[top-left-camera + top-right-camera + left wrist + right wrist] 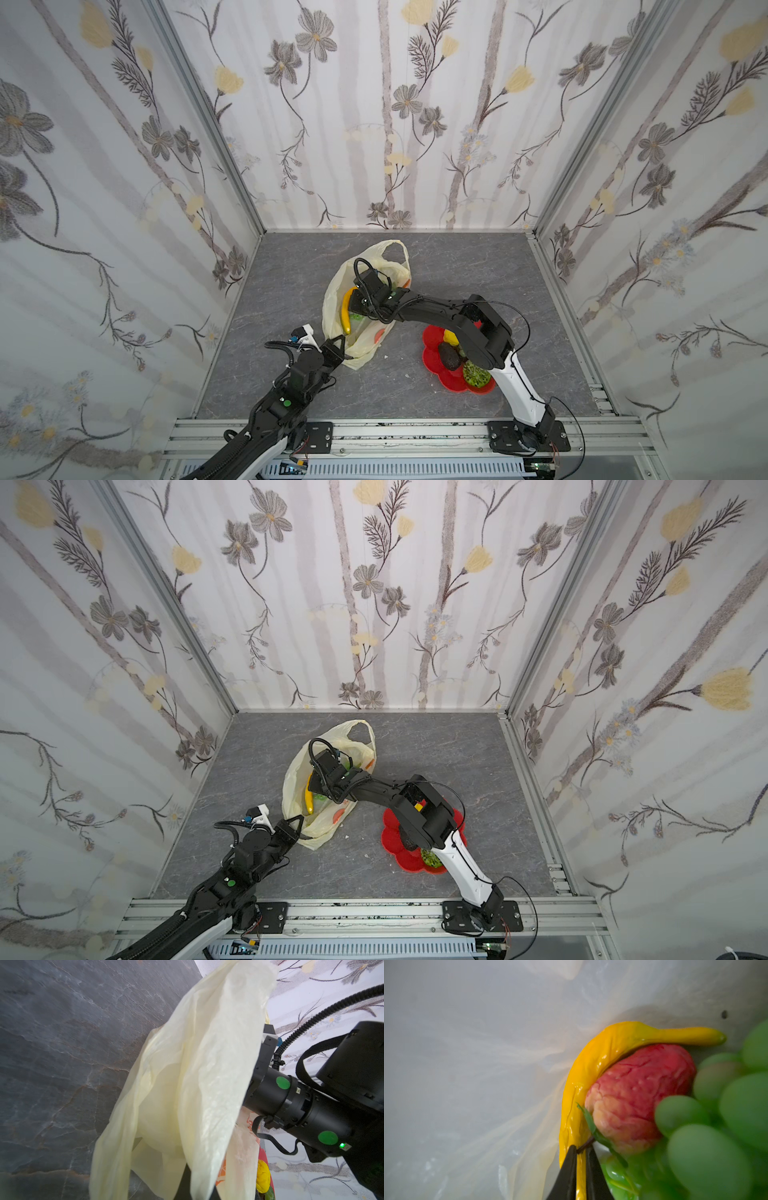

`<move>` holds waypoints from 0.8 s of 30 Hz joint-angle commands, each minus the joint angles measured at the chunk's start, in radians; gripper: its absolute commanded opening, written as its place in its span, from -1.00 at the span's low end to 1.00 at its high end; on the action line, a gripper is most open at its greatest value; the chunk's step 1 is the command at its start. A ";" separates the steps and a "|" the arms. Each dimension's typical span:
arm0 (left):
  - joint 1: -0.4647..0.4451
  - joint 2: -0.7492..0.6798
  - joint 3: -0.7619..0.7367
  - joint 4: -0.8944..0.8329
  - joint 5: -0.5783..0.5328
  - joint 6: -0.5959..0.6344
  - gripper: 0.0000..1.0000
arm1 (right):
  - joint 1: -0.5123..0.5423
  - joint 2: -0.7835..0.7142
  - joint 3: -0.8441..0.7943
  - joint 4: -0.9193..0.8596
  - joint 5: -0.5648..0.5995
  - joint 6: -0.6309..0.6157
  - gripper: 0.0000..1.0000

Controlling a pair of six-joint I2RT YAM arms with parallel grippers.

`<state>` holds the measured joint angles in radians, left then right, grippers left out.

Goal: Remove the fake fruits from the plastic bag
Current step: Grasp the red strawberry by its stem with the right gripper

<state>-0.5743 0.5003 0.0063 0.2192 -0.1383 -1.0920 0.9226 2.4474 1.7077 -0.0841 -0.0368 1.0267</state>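
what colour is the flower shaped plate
The plate is red, clearest in a top view.

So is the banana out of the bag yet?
No, inside: the banana lies within the plastic bag, against the peach and grapes.

Both top views look steeply down from high at the front, sharing the whole table (457,270), bag (332,303) and red plate (432,361). The left wrist camera sits close against the bag's outside, looking along the table — the right wrist camera is inside it, very near the banana (591,1064) and peach (639,1093).
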 commanded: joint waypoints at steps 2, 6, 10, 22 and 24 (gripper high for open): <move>-0.001 -0.002 -0.054 0.000 -0.026 0.004 -1.00 | 0.000 -0.037 -0.030 0.034 0.051 -0.010 -0.81; 0.000 -0.001 -0.054 -0.002 -0.029 0.005 -1.00 | 0.000 -0.057 -0.058 0.035 0.072 -0.014 -0.84; -0.002 -0.001 -0.054 -0.003 -0.032 0.006 -1.00 | 0.000 -0.075 -0.081 0.035 0.088 -0.022 -0.88; 0.000 0.043 -0.020 -0.003 -0.056 0.061 -1.00 | -0.001 -0.147 -0.145 0.061 0.116 -0.078 -0.96; -0.001 0.063 -0.007 -0.001 -0.059 0.083 -1.00 | -0.001 -0.162 -0.158 0.069 0.118 -0.088 -0.99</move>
<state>-0.5743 0.5499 0.0063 0.2058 -0.1719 -1.0473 0.9218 2.3112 1.5612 -0.0746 0.0551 0.9642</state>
